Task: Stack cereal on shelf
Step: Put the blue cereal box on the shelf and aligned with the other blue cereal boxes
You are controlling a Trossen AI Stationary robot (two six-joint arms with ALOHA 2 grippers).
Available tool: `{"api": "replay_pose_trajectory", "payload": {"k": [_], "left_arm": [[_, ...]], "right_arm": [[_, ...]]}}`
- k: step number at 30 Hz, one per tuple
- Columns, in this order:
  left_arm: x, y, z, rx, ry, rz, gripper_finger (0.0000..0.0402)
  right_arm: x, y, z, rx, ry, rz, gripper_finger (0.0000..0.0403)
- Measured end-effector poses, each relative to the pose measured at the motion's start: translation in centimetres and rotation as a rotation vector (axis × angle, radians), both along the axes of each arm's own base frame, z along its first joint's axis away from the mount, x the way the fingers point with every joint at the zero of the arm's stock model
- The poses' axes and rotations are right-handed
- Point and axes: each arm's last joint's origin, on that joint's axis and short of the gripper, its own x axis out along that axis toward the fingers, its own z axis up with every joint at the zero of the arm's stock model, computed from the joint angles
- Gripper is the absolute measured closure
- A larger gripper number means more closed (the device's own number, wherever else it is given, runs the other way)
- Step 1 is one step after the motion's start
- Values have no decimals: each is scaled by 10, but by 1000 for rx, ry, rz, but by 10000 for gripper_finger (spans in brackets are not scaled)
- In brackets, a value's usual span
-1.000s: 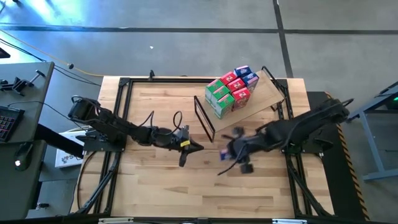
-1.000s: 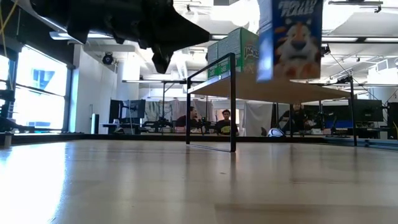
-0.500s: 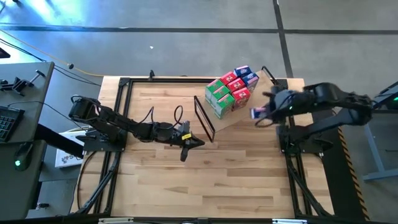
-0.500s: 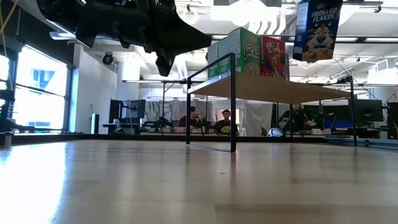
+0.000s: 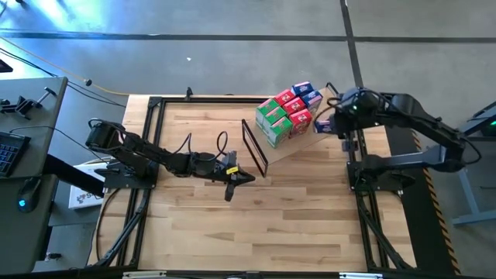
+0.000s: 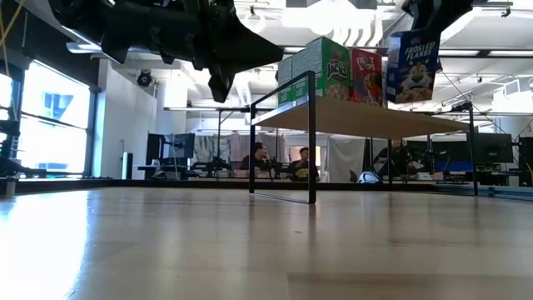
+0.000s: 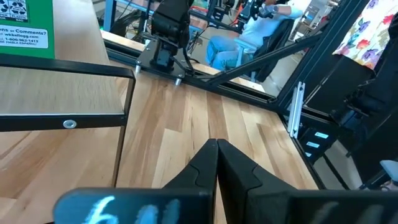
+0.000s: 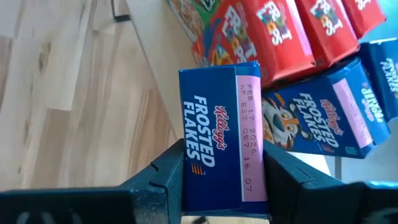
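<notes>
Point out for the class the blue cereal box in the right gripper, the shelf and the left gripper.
Blue cereal box (image 8: 221, 140): right wrist view, on its printed side panel.
Shelf (image 6: 366, 125): low view, on the board's front edge.
Left gripper (image 5: 246, 180): high view, at its shut fingertips.

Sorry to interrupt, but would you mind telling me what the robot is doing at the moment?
It is stacking small cereal boxes on a tilted wooden shelf. The right tool holds a blue Frosted Flakes box above the shelf, beside the red, green and blue boxes already grouped there. The left tool is shut and empty, waiting over the middle of the table, near the shelf's black wire frame.
</notes>
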Motion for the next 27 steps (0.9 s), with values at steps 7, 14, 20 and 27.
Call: {"api": "replay_pose_trajectory", "payload": {"k": [7,14,20,27], "left_arm": [[0,-1,0,-8,1,-20,401],[0,-1,0,-14,2,-20,401],[0,-1,0,-15,2,-19,401],[0,-3,0,-14,2,-24,401]], "right_arm": [[5,-19,-10,18,1,-34,264],[12,-27,-14,7,11,-67,228],[13,-30,-12,-50,0,-94,198],[13,-32,-10,-114,-6,-127,197]]}}
